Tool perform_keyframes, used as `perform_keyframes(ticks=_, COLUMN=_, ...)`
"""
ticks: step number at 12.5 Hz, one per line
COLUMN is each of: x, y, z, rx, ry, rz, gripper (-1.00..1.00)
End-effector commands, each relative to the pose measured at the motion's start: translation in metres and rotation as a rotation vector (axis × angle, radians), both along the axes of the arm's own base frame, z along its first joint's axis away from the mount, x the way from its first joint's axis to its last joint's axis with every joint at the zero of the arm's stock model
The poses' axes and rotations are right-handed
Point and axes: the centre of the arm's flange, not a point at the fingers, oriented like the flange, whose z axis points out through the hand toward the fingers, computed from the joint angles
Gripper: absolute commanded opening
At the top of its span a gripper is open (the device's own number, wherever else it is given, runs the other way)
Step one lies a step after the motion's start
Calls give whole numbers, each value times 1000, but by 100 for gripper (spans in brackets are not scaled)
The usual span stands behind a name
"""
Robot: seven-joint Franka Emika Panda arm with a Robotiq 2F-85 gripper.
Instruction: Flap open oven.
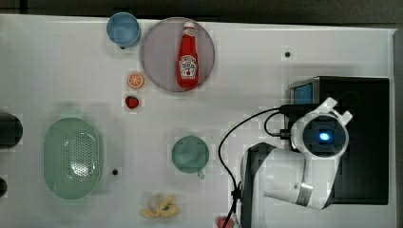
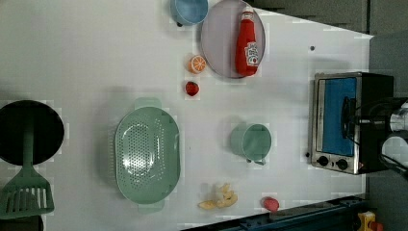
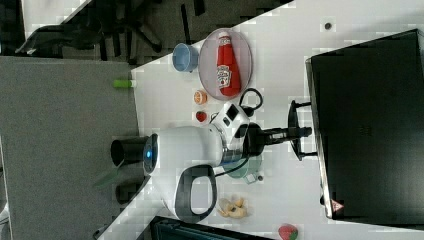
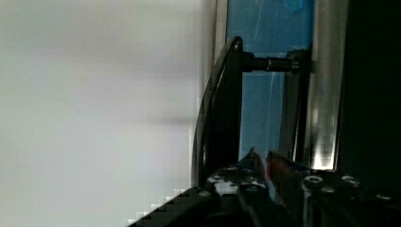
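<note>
The oven [image 1: 363,142] stands at the top view's right, with a black top, a silver front frame and a blue glass door [image 2: 339,115]. The door looks closed against the frame. Its dark bar handle [image 4: 222,109] stands off the glass on short posts. My gripper [image 4: 265,161] reaches in at the handle [image 3: 293,147], its fingertips lying in the space between bar and glass [image 4: 262,94]. The jaws stand a narrow gap apart, and I see nothing between them. From above, the wrist [image 1: 323,135] covers the fingers.
A green mug [image 1: 190,153] sits nearest the oven front. Farther off are a ketchup bottle [image 1: 188,57] on a grey plate [image 1: 159,52], a blue cup [image 1: 123,29], a green colander [image 1: 72,156], a piece of ginger root and small fruit pieces.
</note>
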Motion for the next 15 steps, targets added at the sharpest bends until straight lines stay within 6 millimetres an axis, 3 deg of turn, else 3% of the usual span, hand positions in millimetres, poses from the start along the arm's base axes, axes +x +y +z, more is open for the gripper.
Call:
perform_keyframes(ticks=1, x=16, y=57, z=-17, rx=-54, ry=7, rz=-40, gripper=-65)
perform_keyframes(ticks=9, x=21, y=154, z=-74, rx=-349, ry=57, rz=-62, gripper=-65)
perform_keyframes(ticks=15, x=18, y=201, z=-139, rx=-448, ry=61, rz=-48, gripper=-65)
